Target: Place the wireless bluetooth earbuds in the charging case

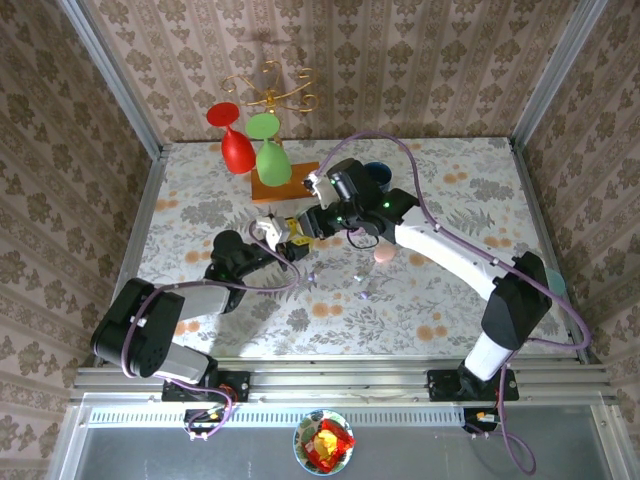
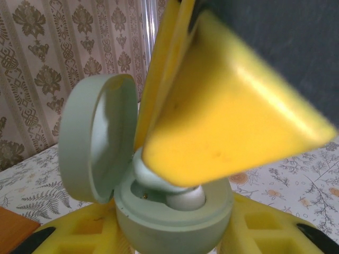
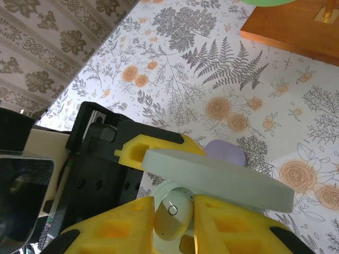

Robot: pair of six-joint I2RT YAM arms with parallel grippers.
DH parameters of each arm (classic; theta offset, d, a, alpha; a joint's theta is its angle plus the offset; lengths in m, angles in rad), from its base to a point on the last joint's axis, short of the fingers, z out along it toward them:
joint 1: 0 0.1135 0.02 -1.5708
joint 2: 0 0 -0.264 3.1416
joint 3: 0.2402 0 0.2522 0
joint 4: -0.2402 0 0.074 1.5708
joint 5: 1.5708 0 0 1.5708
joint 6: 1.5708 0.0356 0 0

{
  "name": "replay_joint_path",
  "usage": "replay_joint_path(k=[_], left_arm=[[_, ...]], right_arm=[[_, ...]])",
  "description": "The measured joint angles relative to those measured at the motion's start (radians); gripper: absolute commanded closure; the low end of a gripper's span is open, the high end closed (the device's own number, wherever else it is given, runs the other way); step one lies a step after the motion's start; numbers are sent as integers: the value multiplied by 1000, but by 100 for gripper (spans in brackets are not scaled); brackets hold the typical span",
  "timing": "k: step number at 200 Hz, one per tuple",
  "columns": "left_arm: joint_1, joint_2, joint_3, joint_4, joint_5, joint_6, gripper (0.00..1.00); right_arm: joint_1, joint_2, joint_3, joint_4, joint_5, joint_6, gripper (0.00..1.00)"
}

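Now | left claw (image 2: pixel 172 242) clenched on matte sage oval case (image 2: pixel 175 219) | right claw (image 3: pixel 174 233) pinching glossy pale earbud (image 3: pixel 170 214)

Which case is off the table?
The green case, lid open, in the left claw; the right claw holds an earbud at it; pink case and lilac case lie on the table.

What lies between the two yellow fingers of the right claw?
A pale glossy earbud, pinched between the fingers of the right claw, next to the open lid of the green charging case; the right wrist view shows this.
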Motion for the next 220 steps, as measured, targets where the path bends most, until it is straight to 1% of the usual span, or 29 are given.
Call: replay_joint_path(k=[22, 49, 85, 105, 145, 159, 175, 189, 204, 220], left_arm=[[3, 0, 0, -5, 0, -2, 62], [5, 0, 0, -4, 0, -4, 63], [5, 0, 0, -4, 0, -4, 63], [6, 0, 0, 0, 1, -4, 63], [48, -4, -5, 5, 6, -8, 63], [50, -14, -11, 3, 7, -8, 63], [50, -28, -16, 3, 7, -8, 63], [50, -41, -16, 3, 7, -8, 63], [50, -49, -16, 3, 7, -8, 63], [51, -55, -16, 3, 7, -8, 63]], right_arm=[[0, 4, 0, 1, 0, 0, 72], [2, 4, 2, 1, 0, -3, 62], [4, -1, 2, 2, 7, -3, 56], [3, -33, -24, 16, 17, -3, 51], [-29, -225, -212, 102, 35, 21, 49], [-61, -302, -292, 138, 46, 55, 49], [-121, -377, -392, 175, 53, 116, 49], [-178, -408, -466, 183, 54, 182, 50], [-228, -409, -534, 185, 61, 259, 50], [-254, -402, -617, 195, 64, 344, 51]])
